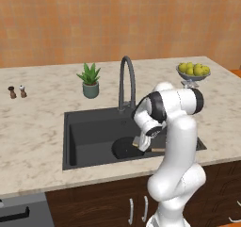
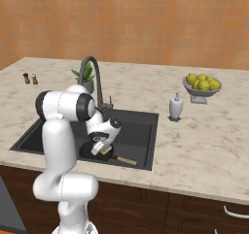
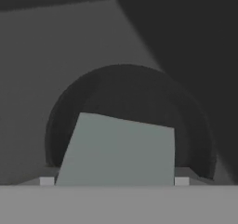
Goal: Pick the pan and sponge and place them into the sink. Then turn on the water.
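Observation:
The black pan (image 1: 122, 149) (image 2: 88, 153) lies flat on the floor of the sink (image 1: 89, 132) (image 2: 138, 126), near its front wall, with the tan handle end (image 2: 126, 160) pointing right. My gripper (image 1: 141, 144) (image 2: 102, 150) (image 3: 114, 181) hangs low inside the basin just above the pan, shut on the sponge (image 1: 137, 141) (image 2: 105, 150). In the hand view the sponge's grey-green top (image 3: 118, 151) spans the gap between both fingertips, and the round pan (image 3: 135, 93) lies right beneath it. The dark gooseneck faucet (image 1: 127, 80) (image 2: 95, 74) arches over the back rim; no stream comes from it.
A potted plant (image 1: 89, 81) (image 2: 85, 76) stands behind the sink. A bowl of yellow-green fruit (image 1: 193, 73) (image 2: 202, 86) sits at the right, and a white soap dispenser (image 2: 175, 107) stands beside the basin. Two small shakers (image 1: 17, 92) (image 2: 30, 78) stand far left.

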